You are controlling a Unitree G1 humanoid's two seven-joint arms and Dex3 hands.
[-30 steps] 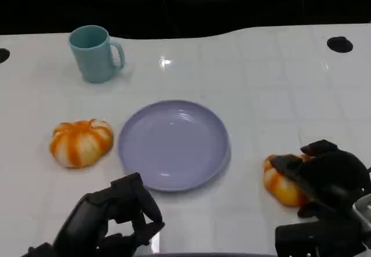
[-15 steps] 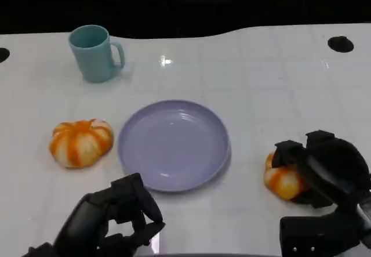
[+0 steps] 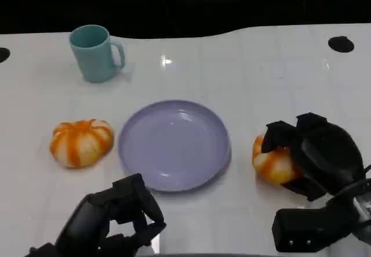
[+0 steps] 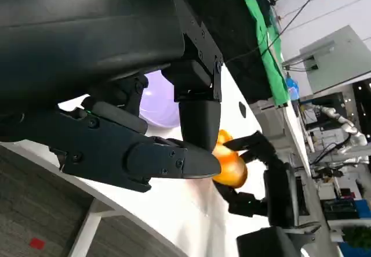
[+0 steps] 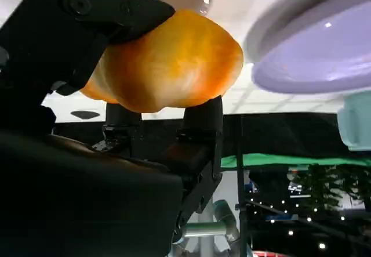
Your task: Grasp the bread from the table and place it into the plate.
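Observation:
My right hand (image 3: pixel 316 152) grips an orange-and-white bread roll (image 3: pixel 272 163) just right of the lilac plate (image 3: pixel 174 144); the roll is lifted slightly off the table. In the right wrist view the roll (image 5: pixel 168 65) sits between black fingers (image 5: pixel 110 13), close to the plate's rim (image 5: pixel 313 65). A second, pumpkin-shaped roll (image 3: pixel 81 142) lies on the table left of the plate. My left hand (image 3: pixel 113 219) hovers low near the front edge with its fingers curled in on nothing. The left wrist view shows the held roll (image 4: pixel 229 164) and the right hand (image 4: pixel 258 170) beyond my left fingers (image 4: pixel 151 152).
A teal mug (image 3: pixel 94 53) stands at the back left of the white table (image 3: pixel 261 77). Dark round holes mark the table at the far right (image 3: pixel 340 44) and far left edge (image 3: pixel 3 54).
My right hand has closed around the roll and carried it left, toward the plate, lifting it a little. The left hand has stayed put.

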